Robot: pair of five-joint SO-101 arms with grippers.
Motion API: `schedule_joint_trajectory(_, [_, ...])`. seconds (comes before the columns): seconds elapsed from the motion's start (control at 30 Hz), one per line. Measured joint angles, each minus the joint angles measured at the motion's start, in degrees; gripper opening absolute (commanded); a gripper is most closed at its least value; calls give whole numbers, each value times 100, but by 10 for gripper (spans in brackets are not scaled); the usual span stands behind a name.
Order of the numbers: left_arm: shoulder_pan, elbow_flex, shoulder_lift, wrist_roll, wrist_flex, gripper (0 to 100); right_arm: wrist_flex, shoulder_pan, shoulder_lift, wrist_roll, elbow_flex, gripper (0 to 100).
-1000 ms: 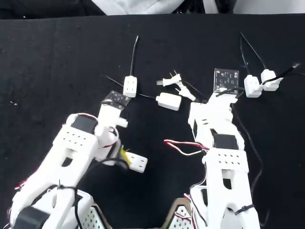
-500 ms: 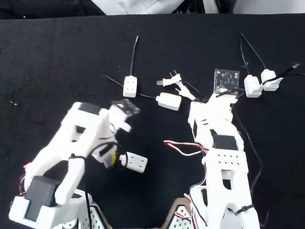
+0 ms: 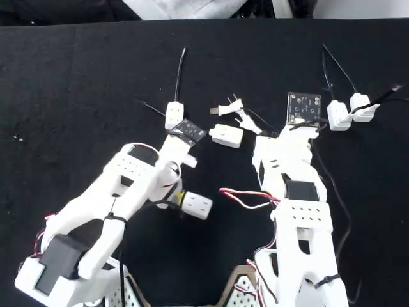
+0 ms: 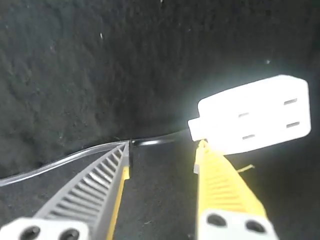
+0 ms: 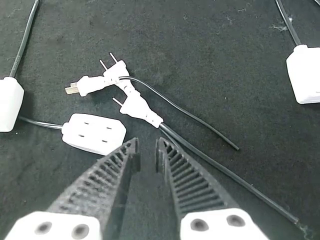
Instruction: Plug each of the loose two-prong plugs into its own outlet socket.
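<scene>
Two loose white two-prong plugs (image 3: 227, 109) (image 3: 246, 123) lie crossed at the table's middle back, seen closer as plug (image 5: 95, 82) and plug (image 5: 137, 107). A white outlet socket (image 3: 226, 135) (image 5: 94, 132) lies just in front of them. My right gripper (image 5: 146, 145) hovers short of the nearer plug, its fingers almost together with nothing between them. My left gripper (image 4: 162, 150) is open low over the cloth, straddling the black cable at the end of another white socket (image 4: 252, 112) (image 3: 197, 206). The yellow finger (image 4: 215, 175) lies against that socket's edge.
A third socket (image 3: 174, 116) (image 5: 9, 102) lies at back centre-left. Two more sockets (image 3: 339, 116) (image 3: 361, 107) sit at back right with black cables trailing off. The right arm (image 3: 291, 173) stands in the middle right. Black cloth covers the table.
My left arm has swung right and forward toward the table's middle. The socket by its gripper has shifted right and slightly farther back. The right arm has not moved.
</scene>
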Motion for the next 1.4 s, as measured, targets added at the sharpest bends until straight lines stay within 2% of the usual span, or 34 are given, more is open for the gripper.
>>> schedule_joint_trajectory(0.13, [9, 0, 9, 97, 70, 220, 0, 0, 0, 0, 0, 53])
schedule_joint_trajectory(0.2, [9, -26, 9, 97, 457, 217, 0, 0, 0, 0, 0, 53])
schedule_joint_trajectory(0.37, [-62, -835, 18, -527, 1943, 218, 0, 0, 0, 0, 0, 53])
schedule_joint_trajectory(0.47, [-413, -1459, 62, -440, 2075, 220, 0, 0, 0, 0, 0, 53])
schedule_joint_trajectory(0.6, [-721, -1618, 369, 527, 1495, 221, 0, 0, 0, 0, 0, 53])
schedule_joint_trajectory(0.83, [-281, -1609, 1020, 2497, 1081, 221, 0, 0, 0, 0, 0, 53])
schedule_joint_trajectory(1.0, [-237, -1530, 1099, 3912, 721, 216, 0, 0, 0, 0, 0, 53])
schedule_joint_trajectory(1.2, [-202, -1108, 1099, 4220, 607, 124, 0, 0, 0, 0, 0, 53])
schedule_joint_trajectory(1.4, [-202, -914, 1099, 4229, 554, 174, 0, 0, 0, 0, 0, 53])
